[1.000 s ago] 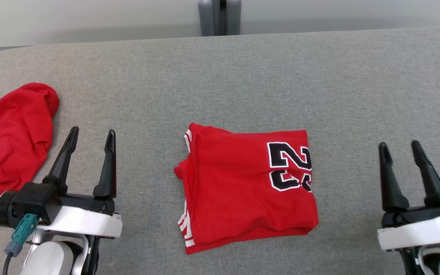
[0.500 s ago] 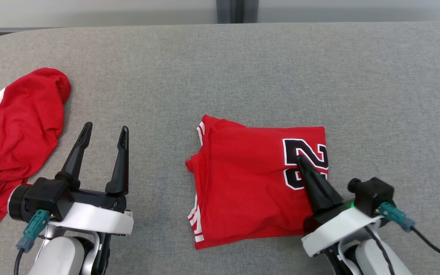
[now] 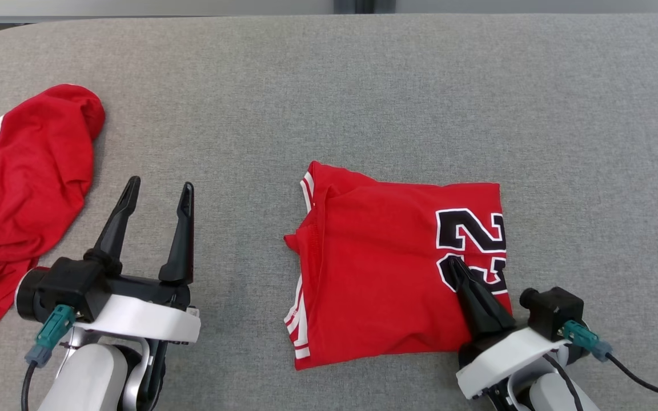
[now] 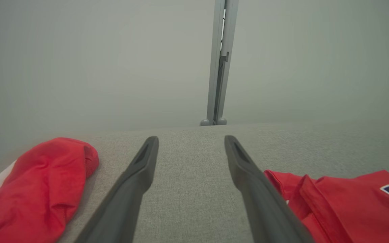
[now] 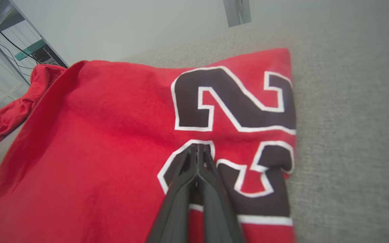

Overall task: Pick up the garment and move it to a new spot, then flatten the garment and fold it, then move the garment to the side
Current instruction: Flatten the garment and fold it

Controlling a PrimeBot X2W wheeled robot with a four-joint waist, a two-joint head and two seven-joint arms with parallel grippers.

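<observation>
A folded red garment (image 3: 386, 268) with black, white-edged numbers lies flat on the grey table (image 3: 363, 85). My right gripper (image 3: 453, 264) is shut, its fingers pressed together with their tips resting on top of the garment at the lower number. The right wrist view shows the same thing: the right gripper (image 5: 198, 146) touches the printed number on the garment (image 5: 106, 135), and no fabric is pinched between the fingers. My left gripper (image 3: 160, 185) stands open over bare table left of the garment. In the left wrist view the left gripper (image 4: 191, 140) holds nothing, and the garment (image 4: 343, 202) lies at the lower right.
A second red garment with a white stripe (image 3: 20, 188) lies crumpled at the table's left edge, also seen as a red heap (image 4: 35, 192) to the left of my left fingers. A grey post (image 4: 219, 67) stands behind the table's far edge.
My right gripper has swung in from the right, shut, and come down onto the garment's number. The head camera has tilted, shifting the whole picture. The left gripper stays open in place.
</observation>
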